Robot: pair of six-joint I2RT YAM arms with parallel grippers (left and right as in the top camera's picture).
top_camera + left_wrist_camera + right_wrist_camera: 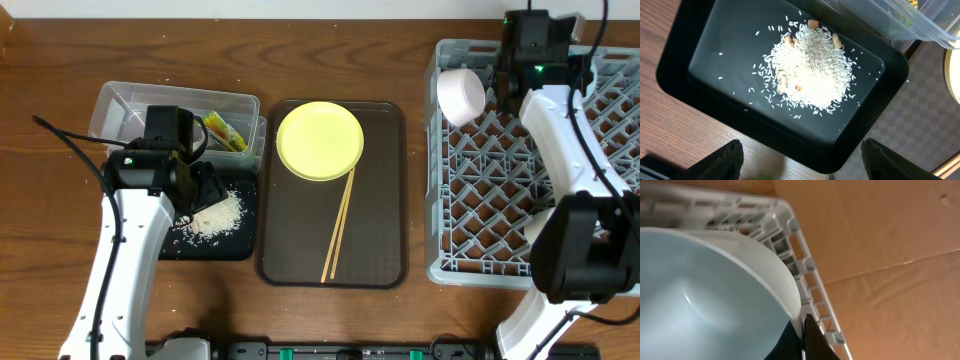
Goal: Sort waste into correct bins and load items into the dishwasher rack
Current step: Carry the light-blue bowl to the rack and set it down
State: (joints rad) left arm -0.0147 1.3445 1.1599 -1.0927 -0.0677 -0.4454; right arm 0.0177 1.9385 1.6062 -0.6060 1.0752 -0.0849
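**Right pincer (801, 339) grips a bowl rim over the rack's far part**

Its two dark fingers are almost closed. They pinch the rim of a pale bowl (715, 280), one finger inside the lip and one outside. From overhead, the bowl is mostly hidden behind the right pincer, over the far part of the dishwasher rack (805, 275). I cannot tell whether it already rests on the lattice or hangs just above it.

The step in hand looks like loading this bowl into the rack. The next move would call for lowering it until the grid supports it. Only then should the fingers part, because a bowl let go sooner could tip over.

Left pincer (802, 155) is spread wide and holds nothing. It hovers over the near edge of the black tray (675, 55). Rice scraps (810, 70) lie heaped in the middle of that tray, with a few brownish bits among them.

Just beside the tray, the clear tub (130, 100) holds the yellow-green wrapper (225, 132).

The yellow plate (320, 140) and the chopsticks (338, 230) lie on the brown serving tray (380, 200), between the bins and the rack. They are not yet loaded, so a good share of the task remains.
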